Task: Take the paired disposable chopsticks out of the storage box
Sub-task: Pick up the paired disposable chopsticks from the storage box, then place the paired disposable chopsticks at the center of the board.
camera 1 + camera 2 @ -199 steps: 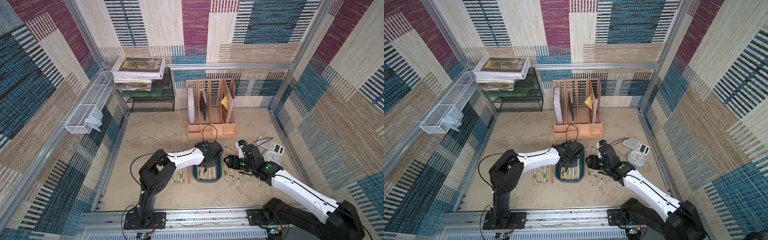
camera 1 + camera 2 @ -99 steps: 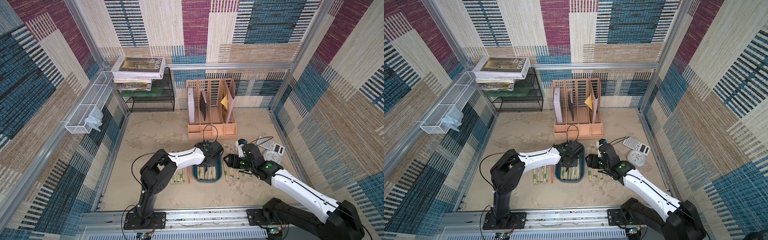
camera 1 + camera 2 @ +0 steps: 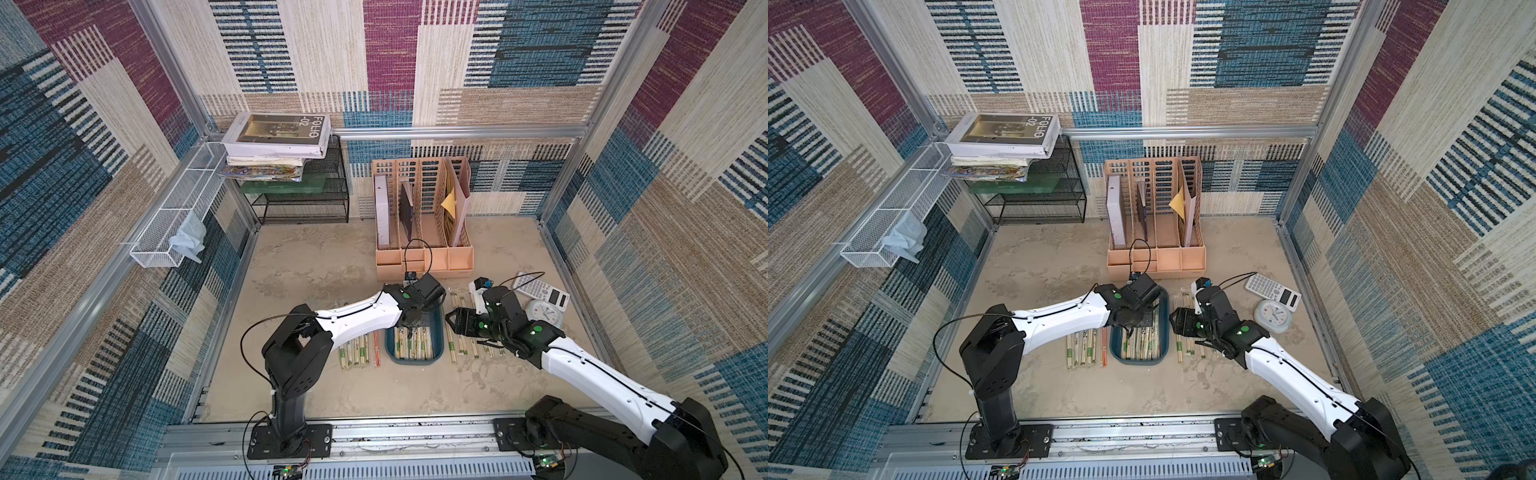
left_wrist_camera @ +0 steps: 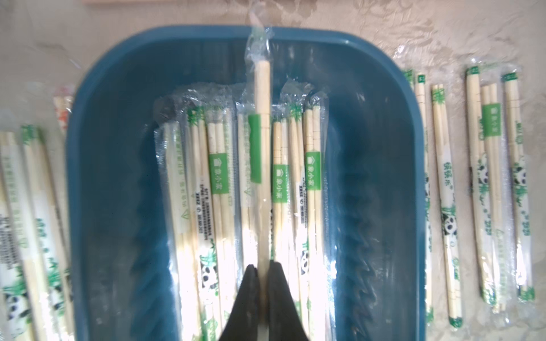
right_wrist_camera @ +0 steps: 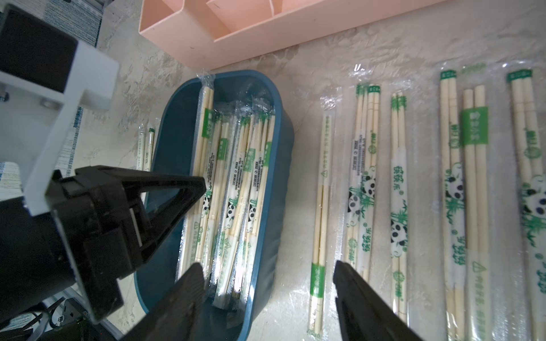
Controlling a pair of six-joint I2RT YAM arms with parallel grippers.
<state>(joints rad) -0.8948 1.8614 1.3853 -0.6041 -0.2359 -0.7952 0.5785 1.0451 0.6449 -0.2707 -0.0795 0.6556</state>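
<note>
Inspecting the storage box (image 4: 88,177), we find the left gripper (image 4: 263,265) clamped on one chopstick pair (image 4: 263,141) lying lengthwise straight ahead of it; right gripper (image 5: 267,264), jaws spread, empty.

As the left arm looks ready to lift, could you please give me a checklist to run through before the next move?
1. Left gripper shut on one pair only: ok, it pinches a single held pair.
2. Held pair free of its neighbours: cannot tell, the wrappers overlap.
3. Right gripper out of the storage box: ok, it is open and beside the box.
4. Free spot in the table row on the left arm's side of the box: cannot tell, the arm covers part of it.
5. Box emptied: not ok, several boxed pairs lie inside.
</note>
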